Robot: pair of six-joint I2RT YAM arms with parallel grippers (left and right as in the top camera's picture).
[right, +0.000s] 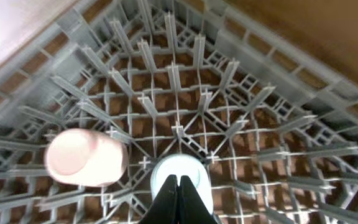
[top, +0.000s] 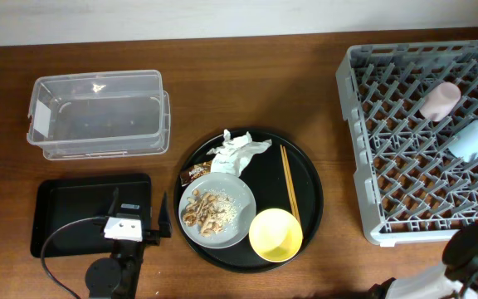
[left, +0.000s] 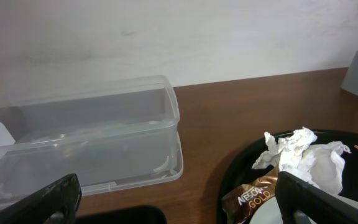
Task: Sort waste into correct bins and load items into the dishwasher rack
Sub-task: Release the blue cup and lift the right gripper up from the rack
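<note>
The grey dishwasher rack (top: 355,124) at the right holds the pink cup (top: 440,100) and the blue cup (top: 471,139). In the right wrist view my right gripper (right: 179,198) is shut and empty, over the blue cup (right: 194,171), with the pink cup (right: 86,157) to its left. On the round tray lie a white napkin (top: 237,154), a brown-and-gold wrapper (top: 194,174), a grey plate (top: 237,193) with food scraps (top: 206,212), a yellow bowl (top: 275,234) and chopsticks (top: 290,178). My left gripper (top: 163,223) is open and empty, well above the black tray's right edge, facing the wrapper (left: 250,196) and napkin (left: 303,155).
The clear tub (top: 98,112) stands at the back left, also seen in the left wrist view (left: 92,137). The shallow black rectangular tray (top: 73,208) lies in front of it. The large round black tray (top: 309,178) sits mid-table. My right arm (top: 471,257) is at the bottom right.
</note>
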